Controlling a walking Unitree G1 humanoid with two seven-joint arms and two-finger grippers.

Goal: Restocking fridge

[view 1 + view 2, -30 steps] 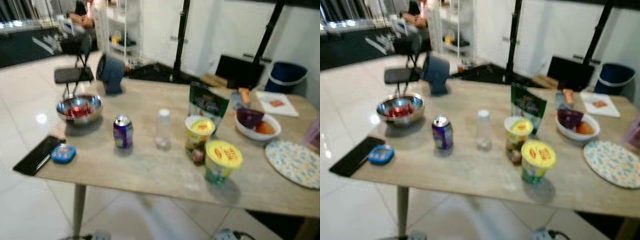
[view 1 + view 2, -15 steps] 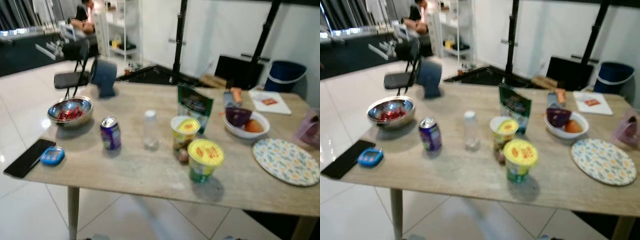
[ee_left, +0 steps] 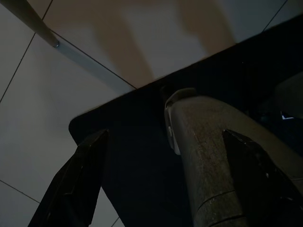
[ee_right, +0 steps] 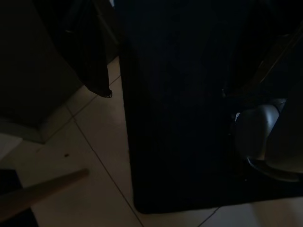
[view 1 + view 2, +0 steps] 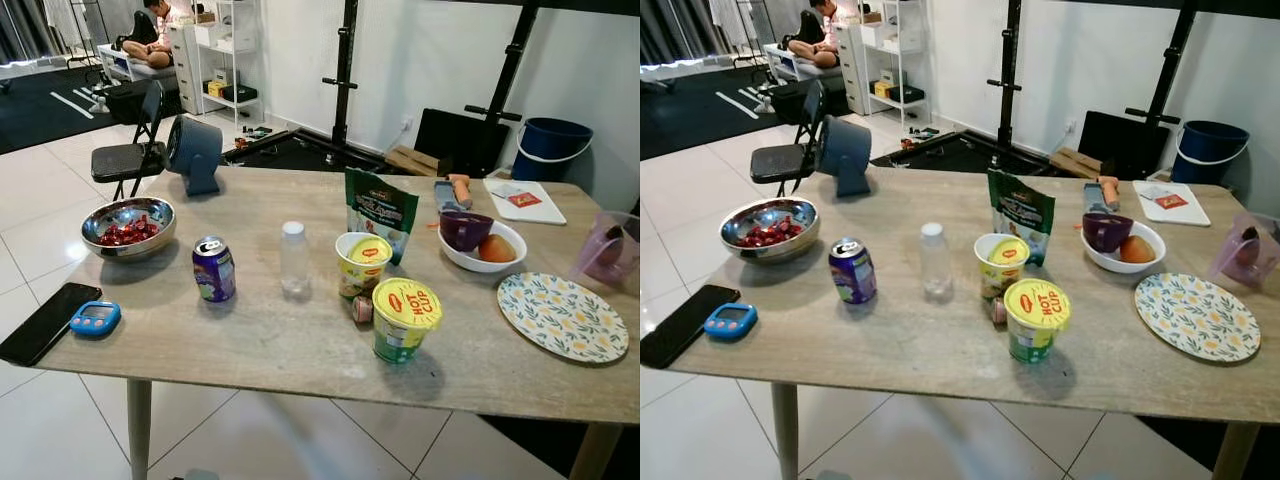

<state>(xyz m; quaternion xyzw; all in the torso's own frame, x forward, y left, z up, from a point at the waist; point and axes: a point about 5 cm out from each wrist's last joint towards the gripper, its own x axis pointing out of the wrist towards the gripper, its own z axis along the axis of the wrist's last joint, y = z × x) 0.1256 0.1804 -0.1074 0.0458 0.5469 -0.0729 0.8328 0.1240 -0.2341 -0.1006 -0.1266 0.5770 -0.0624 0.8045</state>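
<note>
Two noodle cups [image 5: 406, 316] stand near the middle of the wooden table [image 5: 300, 350], just beside the clear bottle [image 5: 294, 260], with the purple can [image 5: 214, 269] on the bottle's other side and a green pouch [image 5: 380, 210] behind. The left wrist view adds what the head views lack: the left gripper [image 3: 161, 184] hanging over a dark mat [image 3: 137, 156] and pale floor tiles [image 3: 57, 94], fingers spread apart. The right wrist view is very dark; whether the right gripper is clenched cannot be told.

The left pincer [image 3: 161, 189] has two long black fingers [image 3: 71, 184], tapered and matte, dim in the shade. Between them stands a rounded grey-silver leg part with a paler curved edge at its top.
</note>
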